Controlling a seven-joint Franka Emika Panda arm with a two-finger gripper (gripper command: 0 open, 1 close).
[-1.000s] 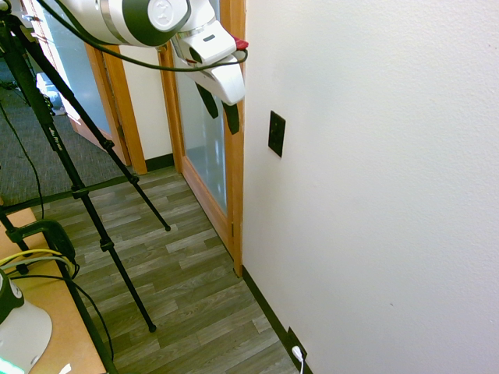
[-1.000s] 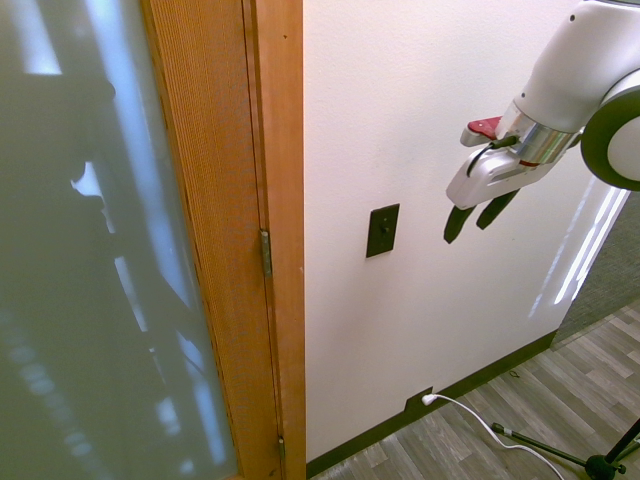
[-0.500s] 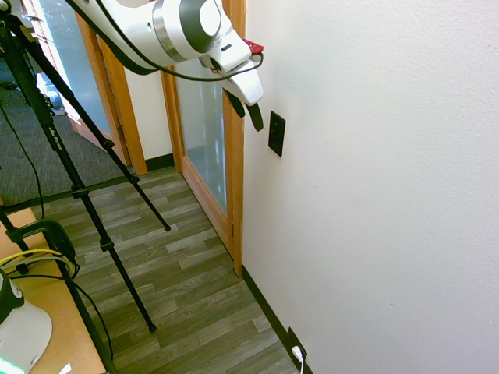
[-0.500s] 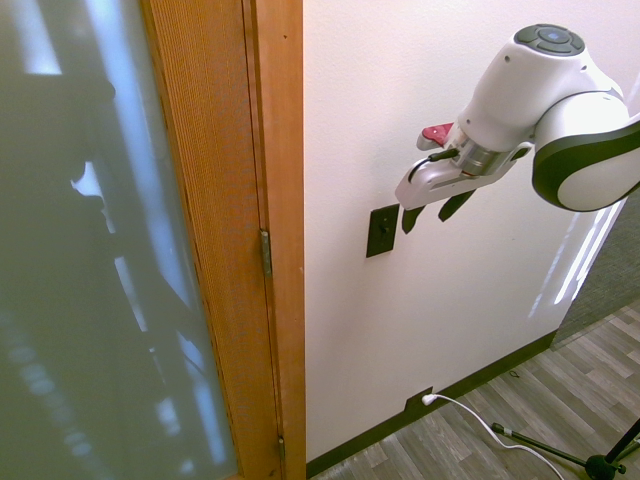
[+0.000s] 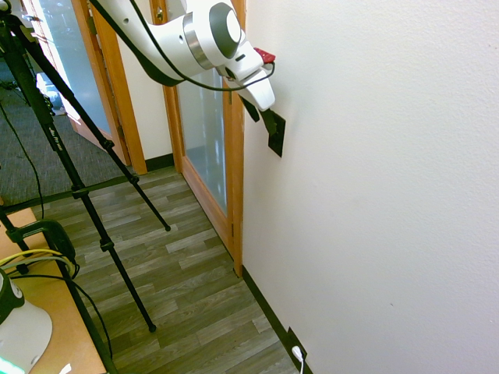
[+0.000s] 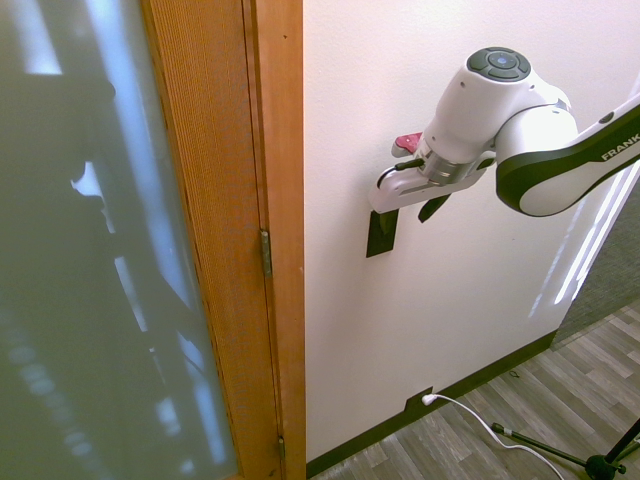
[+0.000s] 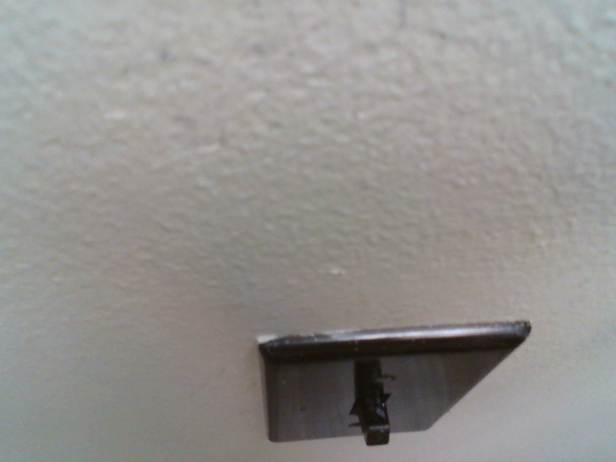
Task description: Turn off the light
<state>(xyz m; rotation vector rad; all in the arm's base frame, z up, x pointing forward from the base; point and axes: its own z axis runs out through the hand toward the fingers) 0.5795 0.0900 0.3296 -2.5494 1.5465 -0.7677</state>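
Where the white wall (image 5: pixel 374 195) meets the wooden door frame (image 5: pixel 234 179), the black switch plate (image 5: pixel 276 138) sits just beside that frame, at about the height of the frame's upper hinge (image 6: pixel 265 254). It is a flat rectangle standing upright, its long axis running floor to ceiling, its face looking straight out from the wall into the room. In the wrist view the switch plate (image 7: pixel 385 385) shows edge-on from above, with a small dark toggle (image 7: pixel 371 409) sticking out of the middle of its face; which way the toggle is thrown I cannot tell.

The white arm (image 5: pixel 168 39) reaches across in front of the frosted glass door (image 5: pixel 201 117), and its gripper (image 5: pixel 263 117) is right at the upper part of the plate, angled steeply downward and toward the wall. In the second exterior view the gripper (image 6: pixel 408 218) covers the plate's top half, leaving only the lower part of the switch plate (image 6: pixel 378 243) showing. The two dark fingers (image 6: pixel 433 207) stand spread apart with nothing between them; one overlaps the plate, the other lies on the side away from the door frame. Whether a fingertip actually touches the toggle I cannot make out.

Far below the plate, down at the dark baseboard (image 5: pixel 269 308), a black outlet plate (image 5: pixel 295 343) carries a white plug (image 5: pixel 298 355).
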